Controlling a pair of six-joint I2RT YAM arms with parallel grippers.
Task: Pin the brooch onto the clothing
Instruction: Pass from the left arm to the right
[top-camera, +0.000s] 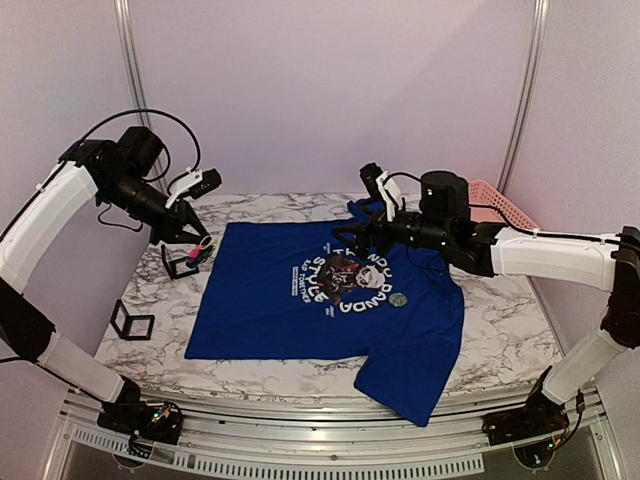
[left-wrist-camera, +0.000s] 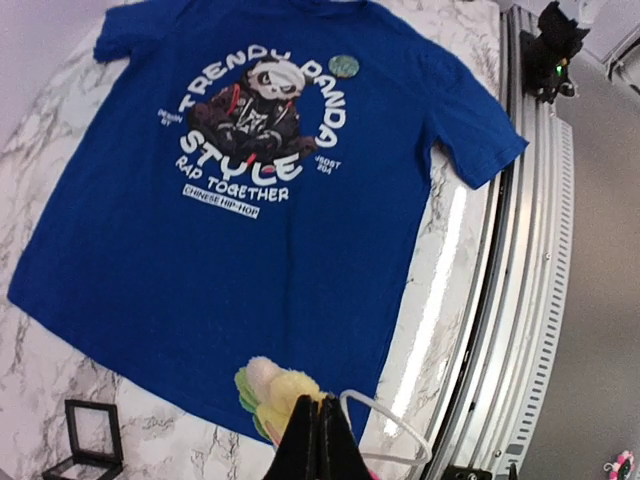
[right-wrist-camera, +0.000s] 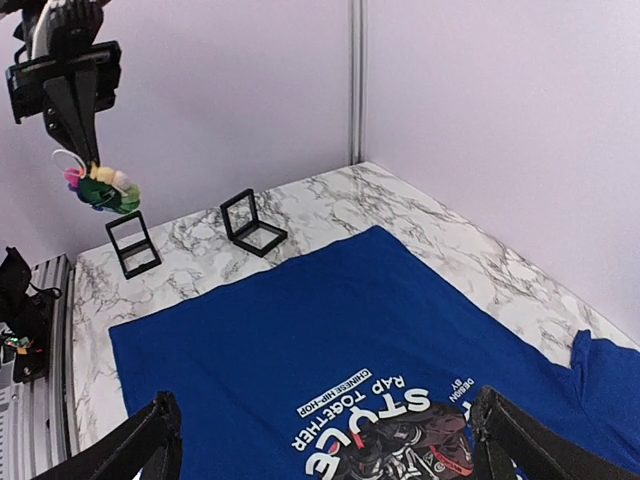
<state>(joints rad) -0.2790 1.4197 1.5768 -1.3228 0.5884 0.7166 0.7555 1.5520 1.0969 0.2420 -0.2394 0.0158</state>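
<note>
The clothing (top-camera: 290, 310) is a royal-blue T-shirt lying flat on the marble table, with white lettering around a dark panda print (top-camera: 345, 280). My left gripper (top-camera: 197, 238) hangs above the table just left of the shirt, shut on the brooch (top-camera: 204, 251). In the left wrist view the flower-shaped brooch (left-wrist-camera: 268, 392) sticks out left of the closed fingertips (left-wrist-camera: 322, 410), above the shirt's edge (left-wrist-camera: 230, 270), and a white loop (left-wrist-camera: 400, 425) hangs beside it. My right gripper (top-camera: 356, 236) hovers open over the print (right-wrist-camera: 420, 450), its fingers (right-wrist-camera: 155, 430) wide apart. The right wrist view shows the brooch (right-wrist-camera: 100, 188) dangling.
A round grey disc (top-camera: 398, 299) lies on the shirt beside the print (left-wrist-camera: 343, 65). Two black open-frame holders (top-camera: 132, 322) (top-camera: 180, 263) stand on the marble to the shirt's left. A pink lattice basket (top-camera: 497, 203) sits at the back right. The table's metal rail (left-wrist-camera: 510, 300) runs along the near edge.
</note>
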